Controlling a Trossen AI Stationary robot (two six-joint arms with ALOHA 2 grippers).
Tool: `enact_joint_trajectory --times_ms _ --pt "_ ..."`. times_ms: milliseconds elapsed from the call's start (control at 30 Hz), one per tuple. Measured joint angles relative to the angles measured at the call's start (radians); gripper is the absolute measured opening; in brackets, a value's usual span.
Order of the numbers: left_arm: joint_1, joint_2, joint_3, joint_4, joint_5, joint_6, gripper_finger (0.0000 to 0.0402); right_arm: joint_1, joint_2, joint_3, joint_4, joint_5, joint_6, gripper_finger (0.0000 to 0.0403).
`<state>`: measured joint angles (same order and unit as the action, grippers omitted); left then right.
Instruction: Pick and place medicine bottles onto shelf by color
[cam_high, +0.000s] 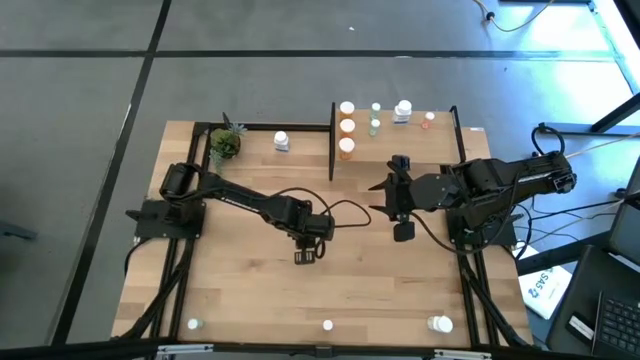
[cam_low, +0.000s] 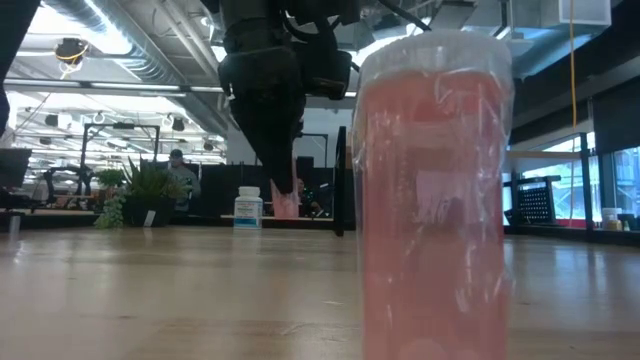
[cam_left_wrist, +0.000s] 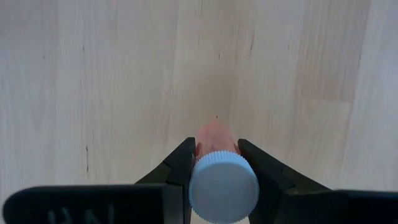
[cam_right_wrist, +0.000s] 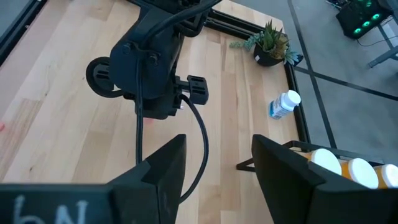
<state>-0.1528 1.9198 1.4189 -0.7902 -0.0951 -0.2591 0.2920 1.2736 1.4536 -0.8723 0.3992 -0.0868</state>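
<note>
Here, pinkish-red bottle (cam_left_wrist: 215, 142) clamped between left jaws.

We only see the cap and a bit of pinkish body of the bottle (cam_left_wrist: 219, 163) in the left wrist view; fingers (cam_left_wrist: 177, 171) hide its sides. Low view: near bottle (cam_low: 433, 190) is blurred, cut off at bottom. Front-edge bottles (cam_high: 328, 324) in the high view are too small to tell color.

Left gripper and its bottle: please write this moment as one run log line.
left gripper: shut on pinkish-red bottle | right gripper: open, empty | shelf: partly filled
</note>
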Motion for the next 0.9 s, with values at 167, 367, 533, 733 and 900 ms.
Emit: enact_joint_trajectory --times_ms 167,367,533,733,900 --pt "0.0 0.0 0.0 -0.002 0.0 0.004 0.0088 0.0 0.0 0.0 0.0 0.0 0.0 0.0185" --pt "0.0 0.0 0.0 -0.005 0.0 0.0 0.0088 0.0 0.0 0.0 0.0 0.0 0.0 0.0185" --pt "0.003 0.0 0.0 -0.005 -0.001 -0.001 0.0088 0.0 0.0 0.0 0.0 0.0 0.0 0.0185" --pt "0.003 0.0 0.0 -0.005 0.0 -0.007 0.0089 0.0 0.0 0.0 0.0 0.0 0.0 0.0185" --pt "0.003 0.0 0.0 -0.005 -0.001 -0.022 0.009 0.0 0.0 0.0 0.0 0.0 0.0 0.0185"
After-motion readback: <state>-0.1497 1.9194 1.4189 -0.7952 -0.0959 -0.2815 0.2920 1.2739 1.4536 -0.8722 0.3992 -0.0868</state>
